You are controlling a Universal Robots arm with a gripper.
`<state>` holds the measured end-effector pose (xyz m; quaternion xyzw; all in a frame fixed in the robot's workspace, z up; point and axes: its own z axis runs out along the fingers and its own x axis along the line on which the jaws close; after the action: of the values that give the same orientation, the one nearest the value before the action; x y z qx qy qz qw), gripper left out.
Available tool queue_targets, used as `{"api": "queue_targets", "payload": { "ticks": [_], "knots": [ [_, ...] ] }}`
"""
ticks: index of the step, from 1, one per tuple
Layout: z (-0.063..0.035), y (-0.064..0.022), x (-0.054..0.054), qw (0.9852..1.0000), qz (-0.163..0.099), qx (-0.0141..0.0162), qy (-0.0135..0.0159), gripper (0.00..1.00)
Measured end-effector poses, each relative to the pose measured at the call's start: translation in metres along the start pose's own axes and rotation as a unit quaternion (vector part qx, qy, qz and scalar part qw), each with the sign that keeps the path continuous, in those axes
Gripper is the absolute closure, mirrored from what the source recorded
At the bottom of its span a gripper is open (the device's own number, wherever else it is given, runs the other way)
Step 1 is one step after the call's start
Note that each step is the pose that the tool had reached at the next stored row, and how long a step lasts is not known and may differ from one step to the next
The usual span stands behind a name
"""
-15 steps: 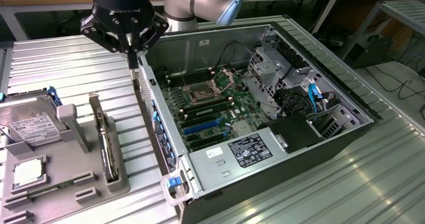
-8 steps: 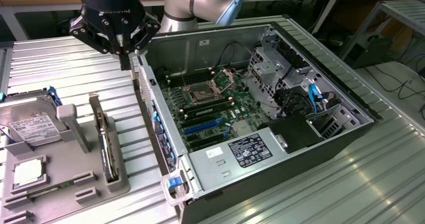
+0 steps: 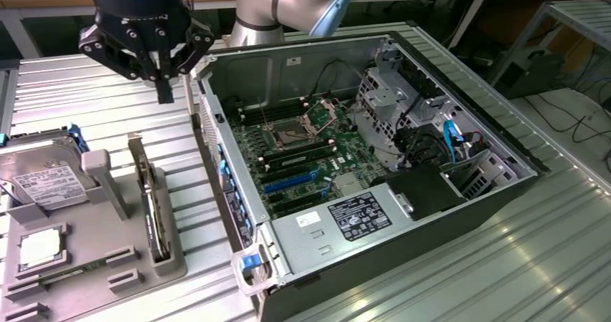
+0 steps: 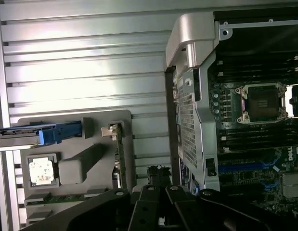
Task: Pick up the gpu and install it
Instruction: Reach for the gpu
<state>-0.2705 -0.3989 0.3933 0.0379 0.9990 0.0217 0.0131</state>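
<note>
The thin green gpu card (image 3: 150, 200) stands edge-up in a grey slotted holder (image 3: 100, 229), lower left. The black end effector (image 3: 165, 93) hangs closed and empty, upper left. Probably light, stiff and fragile; grip the card's top edge.

Arm (image 3: 286, 7) cut off at the exterior view's top, drive (image 3: 38, 175) clipped at the exterior view's left, gpu (image 3: 148, 197) edge-on, faces hidden, label (image 3: 355, 216) print too small.

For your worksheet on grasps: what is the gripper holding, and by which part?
Nothing. The gripper hangs empty above the table; the gpu stands on edge in its grey holder.
</note>
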Motion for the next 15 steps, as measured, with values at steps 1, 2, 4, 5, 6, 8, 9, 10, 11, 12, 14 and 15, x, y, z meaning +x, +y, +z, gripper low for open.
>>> {"api": "queue_targets", "payload": {
  "ticks": [1,2,4,5,6,8,9,10,11,12,14,15],
  "knots": [
    [-0.0001,-0.0003,0.003,1.0,0.0,0.0,0.0,0.89],
    [-0.0002,-0.0005,0.006,1.0,0.0,0.0,0.0,0.89],
    [-0.0003,-0.0007,0.009,1.0,0.0,0.0001,0.0001,0.89],
    [-0.0004,-0.0009,0.011,1.0,0.0,0.0,0.0001,0.89],
    [-0.0004,-0.001,0.013,1.0,0.0,0.0001,0.0001,0.89],
    [-0.0005,-0.0013,0.017,1.0,0.0,0.0,0.0,0.89],
    [-0.0005,-0.0014,0.019,1.0,0.0,0.0,0.0,0.89],
    [-0.0006,-0.0016,0.021,1.0,0.0,0.0,0.0,0.89],
    [-0.0006,-0.0017,0.022,1.0,0.0,0.0,0.0,0.89],
    [-0.0007,-0.0018,0.024,1.0,0.0,0.0,0.0,0.89],
    [-0.0008,-0.0021,0.028,1.0,0.0,0.0,0.0,0.89],
    [-0.0009,-0.0022,0.029,1.0,0.0,0.0,0.0,0.89]
  ]
}}
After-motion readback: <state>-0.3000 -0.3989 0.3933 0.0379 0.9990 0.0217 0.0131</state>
